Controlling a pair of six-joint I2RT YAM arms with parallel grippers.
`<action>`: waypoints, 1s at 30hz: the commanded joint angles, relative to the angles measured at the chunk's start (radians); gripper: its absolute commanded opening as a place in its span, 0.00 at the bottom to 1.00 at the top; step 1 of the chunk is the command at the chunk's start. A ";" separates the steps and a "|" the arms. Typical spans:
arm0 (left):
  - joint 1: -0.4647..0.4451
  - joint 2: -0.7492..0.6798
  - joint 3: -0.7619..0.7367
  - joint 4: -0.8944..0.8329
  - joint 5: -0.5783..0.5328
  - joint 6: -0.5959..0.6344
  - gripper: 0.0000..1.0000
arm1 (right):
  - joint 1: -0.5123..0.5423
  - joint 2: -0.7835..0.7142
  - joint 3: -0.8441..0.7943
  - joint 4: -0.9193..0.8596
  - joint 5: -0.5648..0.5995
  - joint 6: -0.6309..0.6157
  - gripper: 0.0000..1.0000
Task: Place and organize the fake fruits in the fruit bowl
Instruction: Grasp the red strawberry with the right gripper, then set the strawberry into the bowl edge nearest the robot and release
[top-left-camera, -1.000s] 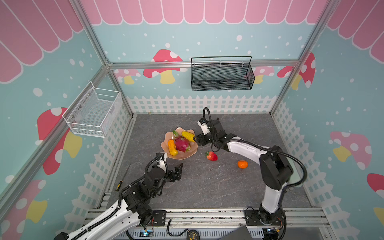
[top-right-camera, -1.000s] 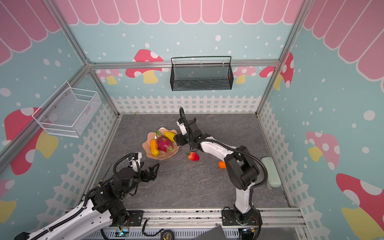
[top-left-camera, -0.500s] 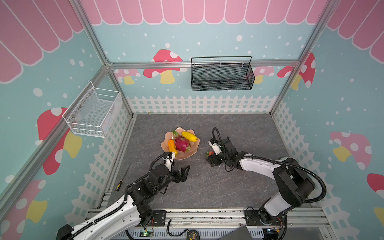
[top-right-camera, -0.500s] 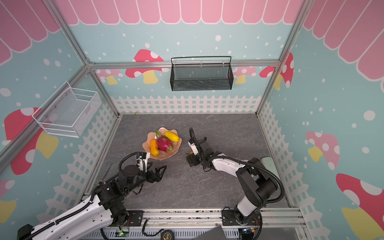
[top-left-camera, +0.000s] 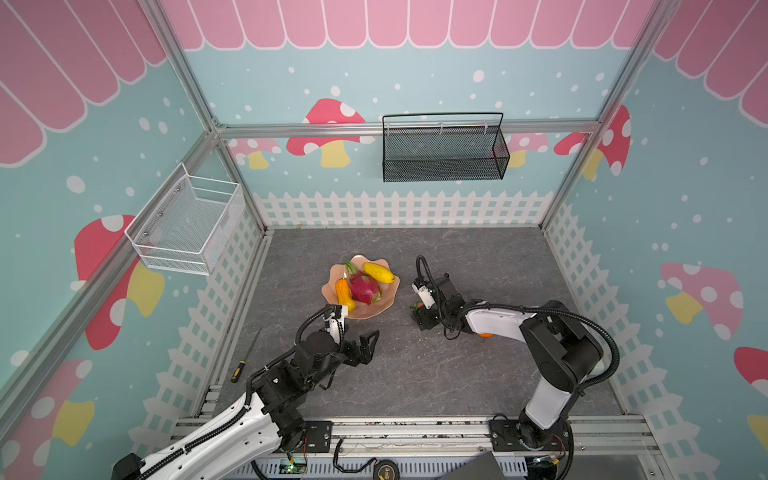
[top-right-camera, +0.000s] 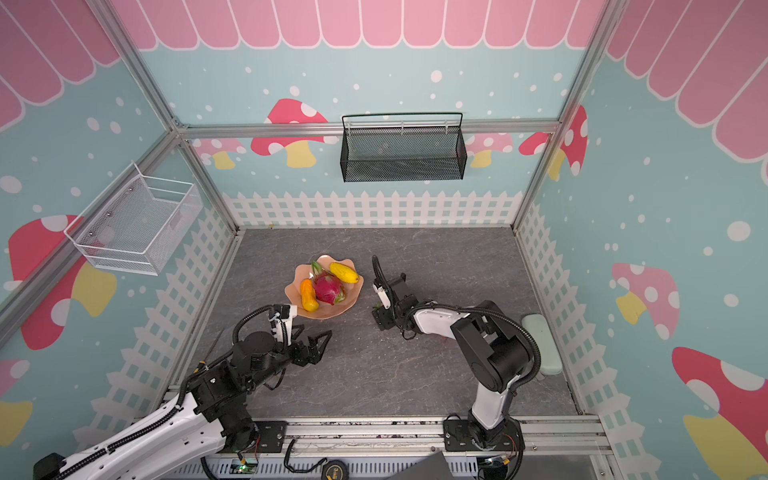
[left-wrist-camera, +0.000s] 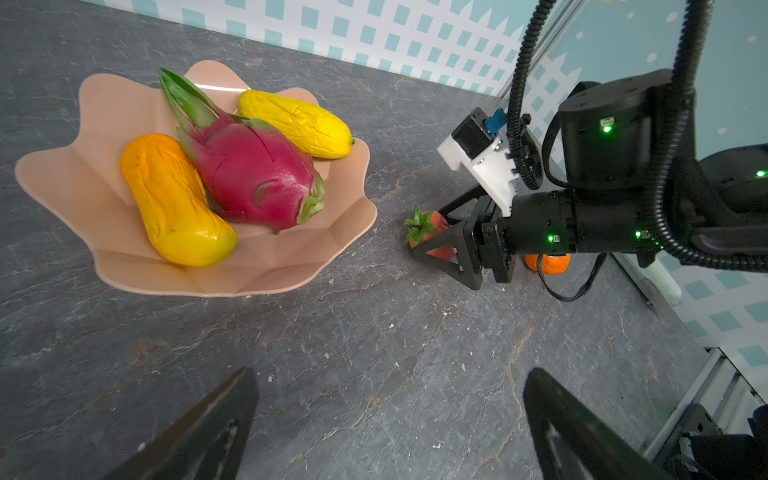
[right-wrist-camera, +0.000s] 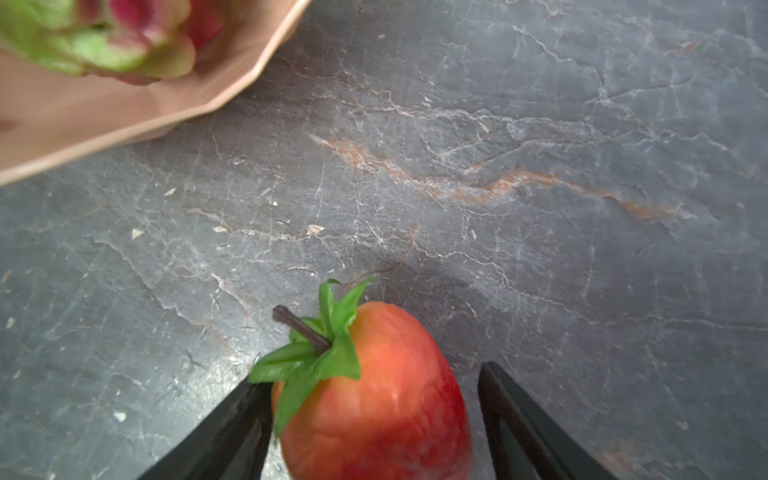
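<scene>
The pink bowl (top-left-camera: 374, 312) holds 3 fruits: dragon fruit (top-left-camera: 363, 289), yellow fruit (top-left-camera: 379, 272), orange-yellow fruit (top-left-camera: 345, 294). The strawberry (right-wrist-camera: 386, 407) sits on the floor (top-left-camera: 457, 374) beside the bowl, between the right gripper (right-wrist-camera: 372, 376)'s fingers (right-wrist-camera: 232, 436), not squeezed yet. The orange (left-wrist-camera: 548, 262) lies farther from the bowl. The left gripper (left-wrist-camera: 390, 370) hangs wide open near the bowl.

The strawberry (right-wrist-camera: 382, 407) is red (green-topped), the tabletop (right-wrist-camera: 540, 104) grey, rust-veined.

strawberry (top-left-camera: 417, 306): hiding mostly under the right gripper (top-left-camera: 419, 312), at 4 o'clock of the fruit bowl (top-left-camera: 384, 302)
round orange (top-left-camera: 484, 334): showing only a sliver beneath the right arm (top-left-camera: 498, 320)
</scene>
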 joint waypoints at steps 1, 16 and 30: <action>0.003 -0.005 -0.008 -0.008 -0.024 -0.015 1.00 | 0.006 0.004 0.020 0.014 0.005 -0.012 0.65; 0.007 -0.147 0.039 -0.176 -0.226 -0.068 0.99 | 0.052 -0.140 0.057 0.127 -0.219 -0.043 0.55; 0.007 -0.177 0.012 -0.172 -0.220 -0.067 0.99 | 0.056 0.088 0.244 0.254 -0.299 0.057 0.56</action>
